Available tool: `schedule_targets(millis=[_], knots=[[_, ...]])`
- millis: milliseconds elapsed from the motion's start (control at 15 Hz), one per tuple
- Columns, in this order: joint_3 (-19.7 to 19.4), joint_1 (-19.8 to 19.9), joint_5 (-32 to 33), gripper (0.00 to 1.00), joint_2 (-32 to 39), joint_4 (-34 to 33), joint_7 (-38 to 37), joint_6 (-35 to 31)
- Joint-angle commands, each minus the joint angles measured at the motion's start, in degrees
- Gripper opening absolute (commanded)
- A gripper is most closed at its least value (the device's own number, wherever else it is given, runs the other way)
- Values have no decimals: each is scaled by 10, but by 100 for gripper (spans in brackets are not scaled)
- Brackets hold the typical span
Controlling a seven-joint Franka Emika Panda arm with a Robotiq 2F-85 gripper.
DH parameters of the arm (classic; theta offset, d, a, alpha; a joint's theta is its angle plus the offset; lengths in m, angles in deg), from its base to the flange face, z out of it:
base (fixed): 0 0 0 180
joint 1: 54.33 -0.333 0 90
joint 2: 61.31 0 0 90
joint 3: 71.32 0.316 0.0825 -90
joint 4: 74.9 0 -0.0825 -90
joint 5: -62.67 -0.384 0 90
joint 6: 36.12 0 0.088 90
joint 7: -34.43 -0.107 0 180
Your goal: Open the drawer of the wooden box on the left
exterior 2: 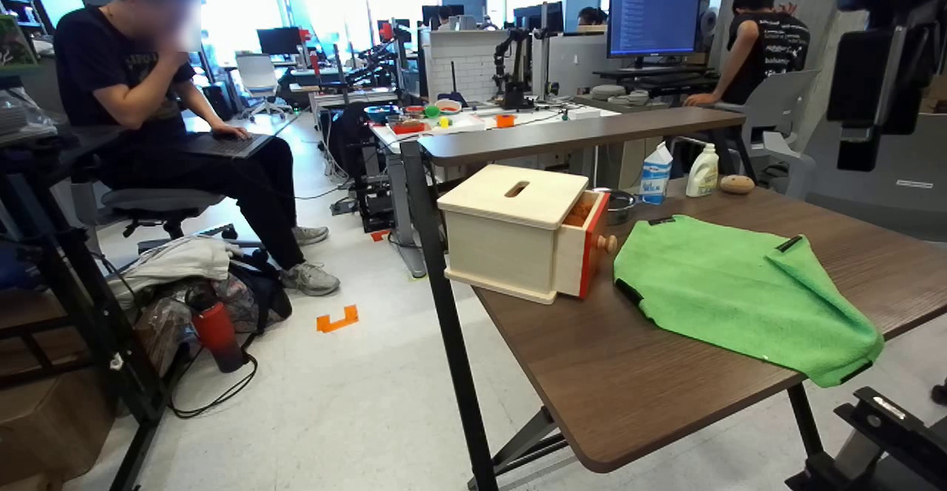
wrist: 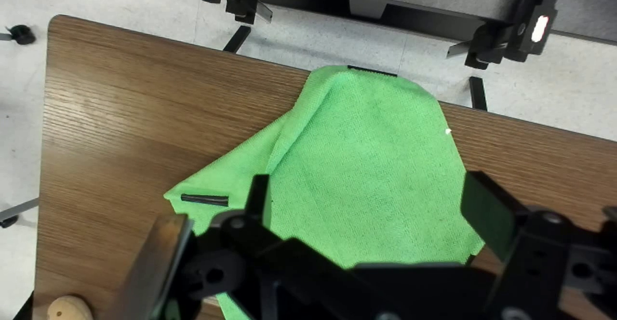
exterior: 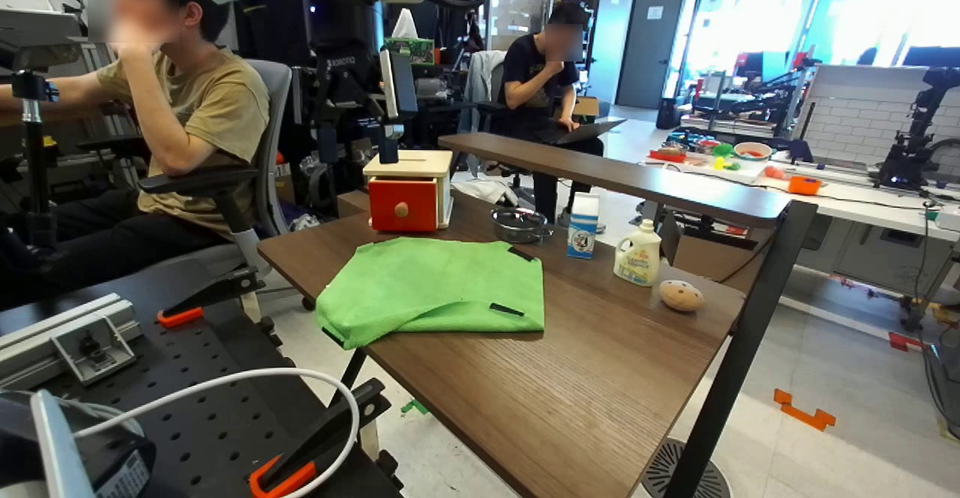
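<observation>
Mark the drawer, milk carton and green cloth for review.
Drawer (exterior: 403,193): in an exterior view, red front.
Milk carton (exterior 2: 655,174): in an exterior view, printed side.
Green cloth (wrist: 366,166): in the wrist view, central part.

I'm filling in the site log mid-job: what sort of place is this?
Most likely a robotics lab: a black robot arm stands in the background, a worktop full of drilled holes is in the foreground, and a lit monitor stands further back.
</observation>
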Motion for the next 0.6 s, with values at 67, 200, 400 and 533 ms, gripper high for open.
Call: schedule_targets(millis=[67,200,400,533], knots=[[-14,-7,-52,100,17,-9,-32,-52],[-15,-8,-93,100,38,-24,-46,-86],[-10,-11,-166,100,85,-53,-24,-110],[-3,-14,-180,100,122,-73,21,-130]])
